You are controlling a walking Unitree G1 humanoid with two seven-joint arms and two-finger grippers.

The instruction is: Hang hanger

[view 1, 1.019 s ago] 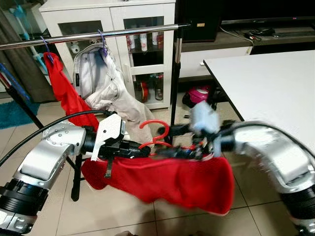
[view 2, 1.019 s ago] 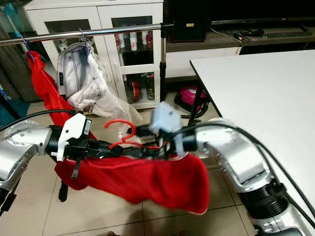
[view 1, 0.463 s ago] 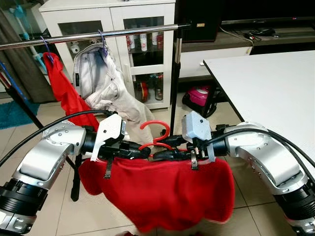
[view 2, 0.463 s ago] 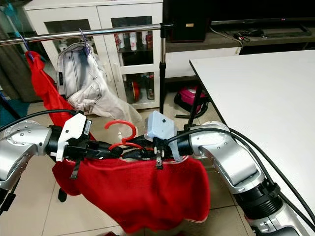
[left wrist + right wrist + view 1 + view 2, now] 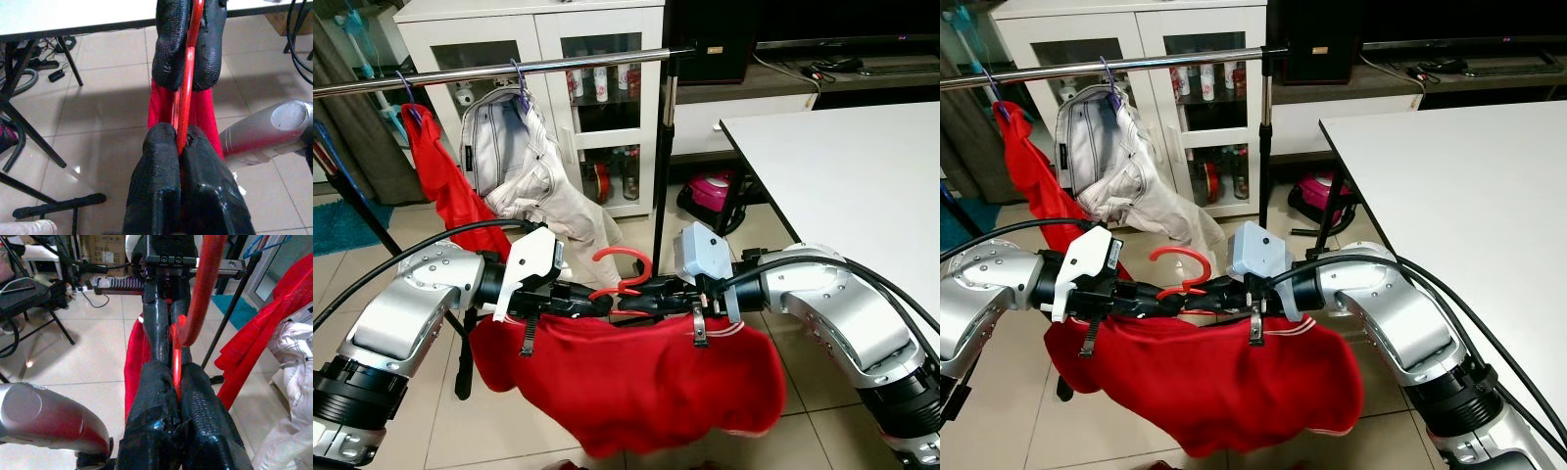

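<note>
Both tools are clenched on the red hanger (image 5: 619,279): left tool (image 5: 592,304) and right tool (image 5: 641,302) pinch its thin frame on either side of the hook, low and near, well short of the rail (image 5: 489,70). The hanger looks stiff, light and slick, and the red shirt (image 5: 636,377) sags soft beneath. Keep your grip beside the hook so the hook stays free for the rail.

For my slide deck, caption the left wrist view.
Both grippers' fingers pinch the red hanger, red shirt hanging below.
</note>
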